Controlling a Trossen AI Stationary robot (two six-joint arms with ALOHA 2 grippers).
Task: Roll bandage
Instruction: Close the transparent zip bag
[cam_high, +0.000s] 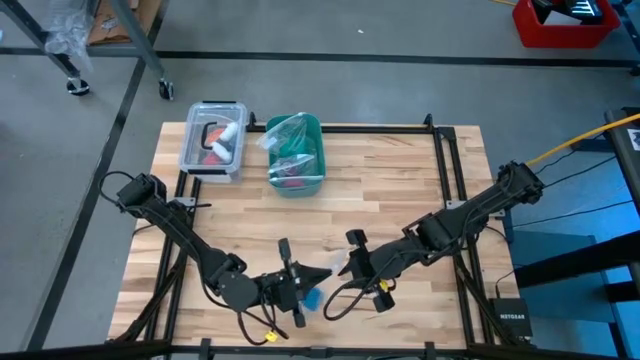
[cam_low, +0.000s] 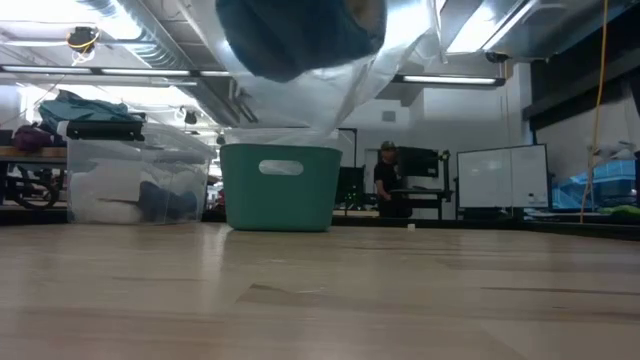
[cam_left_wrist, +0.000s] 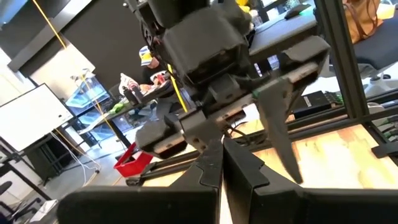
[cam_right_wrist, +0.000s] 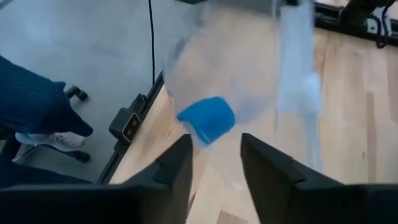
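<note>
The bandage is a small bright blue roll (cam_right_wrist: 208, 118) inside a clear plastic bag (cam_right_wrist: 249, 74). The bag hangs in the air near the table's near edge, between my two grippers; the roll also shows in the high view (cam_high: 312, 297) and the low view (cam_low: 300, 35). My left gripper (cam_high: 298, 285) is shut, apparently on the bag. My right gripper (cam_high: 350, 262) faces it from the right. Its fingers stand a little apart (cam_right_wrist: 216, 146) with the bag's near end between them; I cannot tell whether they touch it. My left gripper (cam_left_wrist: 222, 155) has its two fingers shut together, coming level from the table's left. The plastic between them does not show in its own wrist view, so which part of the bag it has cannot be told. The bag (cam_low: 330, 90) hangs clear of the table.
A teal bin (cam_high: 296, 155) with packets in it and a clear lidded box (cam_high: 212, 140) stand at the table's far side. A black metal frame (cam_high: 440, 150) runs around the work area. A person (cam_low: 388, 180) stands far off in the room.
</note>
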